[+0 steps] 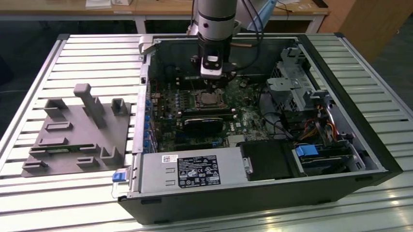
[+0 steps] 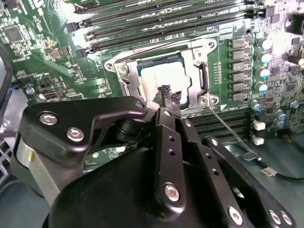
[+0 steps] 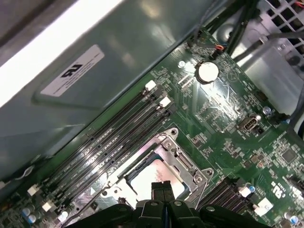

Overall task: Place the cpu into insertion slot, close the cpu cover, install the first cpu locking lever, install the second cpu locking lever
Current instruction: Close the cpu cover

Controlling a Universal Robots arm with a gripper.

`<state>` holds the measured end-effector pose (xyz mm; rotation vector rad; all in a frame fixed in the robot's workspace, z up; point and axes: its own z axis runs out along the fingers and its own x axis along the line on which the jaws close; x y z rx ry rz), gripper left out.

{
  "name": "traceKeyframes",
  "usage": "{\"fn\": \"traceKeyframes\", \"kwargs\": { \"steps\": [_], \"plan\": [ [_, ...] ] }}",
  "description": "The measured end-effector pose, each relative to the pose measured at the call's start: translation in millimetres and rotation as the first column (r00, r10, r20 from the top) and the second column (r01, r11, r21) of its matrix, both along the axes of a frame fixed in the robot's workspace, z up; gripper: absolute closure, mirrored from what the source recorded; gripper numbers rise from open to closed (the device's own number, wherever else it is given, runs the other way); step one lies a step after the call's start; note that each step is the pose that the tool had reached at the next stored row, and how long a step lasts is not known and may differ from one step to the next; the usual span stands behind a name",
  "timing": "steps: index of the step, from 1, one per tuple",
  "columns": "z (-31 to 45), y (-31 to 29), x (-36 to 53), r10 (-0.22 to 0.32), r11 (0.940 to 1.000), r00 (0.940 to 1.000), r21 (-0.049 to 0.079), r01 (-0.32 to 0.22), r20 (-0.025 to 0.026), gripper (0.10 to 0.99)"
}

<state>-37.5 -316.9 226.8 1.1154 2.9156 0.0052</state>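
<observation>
1. In the exterior view, my gripper (image 1: pixel 216 86) hangs straight down inside the open computer case (image 1: pixel 258 193), over the motherboard (image 1: pixel 248 116). The cpu (image 1: pixel 208 99) lies directly under my tips, close below them. From here I cannot tell whether I touch it.

2. In the second wrist view, my fingers (image 2: pixel 167 92) are pressed together and pinch nothing.
   - Their black tips sit at the near edge of the cpu (image 2: pixel 159 73), which lies flat in the insertion slot (image 2: pixel 156 60).
   - The cpu cover (image 2: pixel 129 78) appears to lie down around the chip, framing it on all sides of my tips.
   - A thin locking lever (image 2: pixel 230 126) slants away from the socket corner just beside my fingers, and it looks unlatched.
   - The memory slots (image 2: pixel 156 19) run beyond the socket, on the side away from me.
   - I judge that seating the chip is done and the cover is down or nearly so, and that the levers are not yet secured.
   - The work in hand calls for closed tips, a small and exact sideways offset to the lever, and a gentle push that keeps clear of the chip.

3. In the first wrist view, my closed fingers (image 3: pixel 156 190) overlap the near edge of the cpu (image 3: pixel 152 173). The hinged side of the cpu cover (image 3: pixel 183 159) is just beside them. The memory slots (image 3: pixel 114 137) lie past the socket.
</observation>
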Motion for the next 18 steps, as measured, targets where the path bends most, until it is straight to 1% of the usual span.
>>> {"fn": "traceKeyframes", "kwargs": {
  "steps": [5, 10, 14, 18],
  "plan": [
    [0.0, 0.0, 0.0, 0.050, 0.9987, 0.9987, -0.001, -0.050, 0.0000, 0.984],
    [0.0, -0.1, 0.0, 0.096, 0.9954, 0.9954, -0.001, -0.096, -0.0001, 0.984],
    [0.0, -0.1, 0.0, 0.131, 0.9914, 0.9914, -0.001, -0.131, -0.0001, 0.984],
    [0.0, -0.1, 0.0, 0.169, 0.9855, 0.9855, -0.002, -0.169, -0.0001, 0.984]
  ]
}}
